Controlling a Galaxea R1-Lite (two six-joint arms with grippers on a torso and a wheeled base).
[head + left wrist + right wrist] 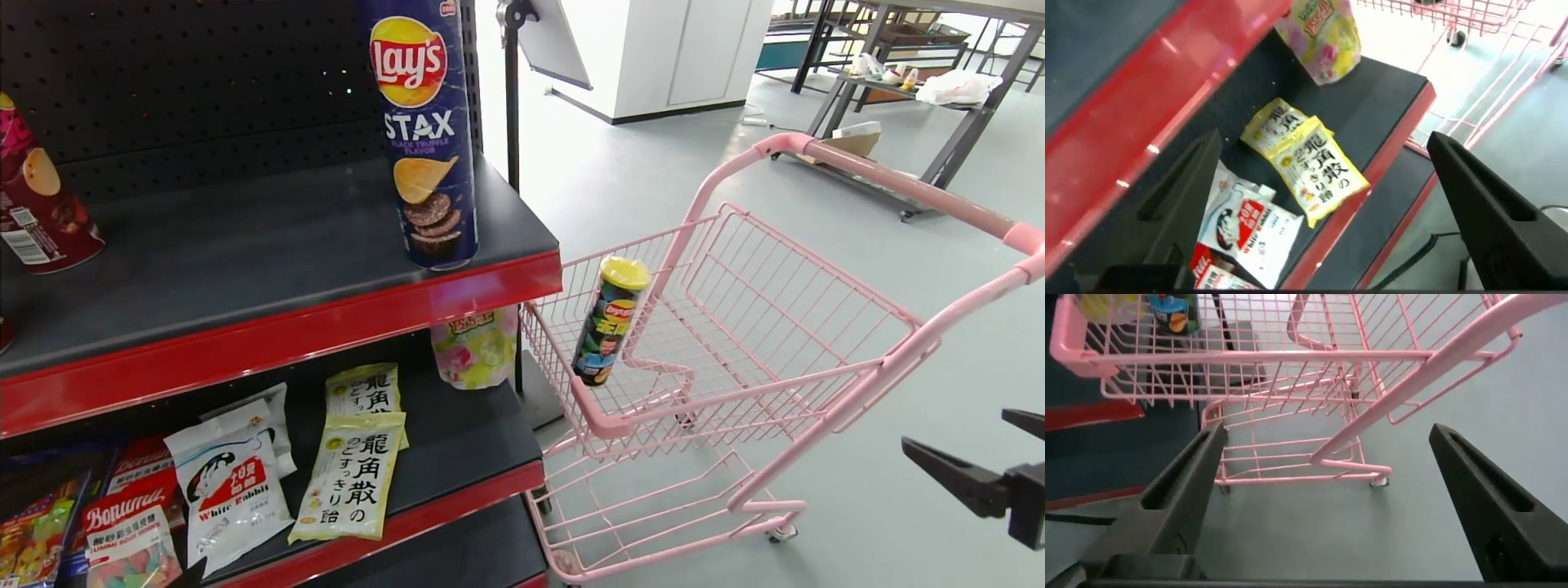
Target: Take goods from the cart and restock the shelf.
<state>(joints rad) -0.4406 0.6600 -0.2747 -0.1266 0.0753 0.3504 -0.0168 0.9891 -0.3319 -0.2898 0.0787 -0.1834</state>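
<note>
The right gripper [1327,434] hangs with its two black fingers spread wide and nothing between them, low over the grey floor [857,523] on the handle side of the pink shopping cart [898,184], apart from its frame. Inside the cart's basket a small chip can with a yellow lid [610,320] leans, lid up, in the corner nearest the shelf; it is the one item visible in the basket.

The left gripper [1323,139] is likewise open and empty, held in front of the lower shelf [1388,106] and facing the goods lying there. Among them are two yellow candy packets [1315,167], one overlapping the other, with a white candy bag [1245,229] just beside them and red snack packets [126,523] further along toward the robot's left. A pink and green pouch [1323,37] stands at the back of that shelf near its cart-side end.

On the upper shelf [286,327], black with a red front edge, a tall blue chip can [429,139] stands upright near the end closest to the cart, and a dark red chip can [37,204] stands at the far left, well apart from it
</note>
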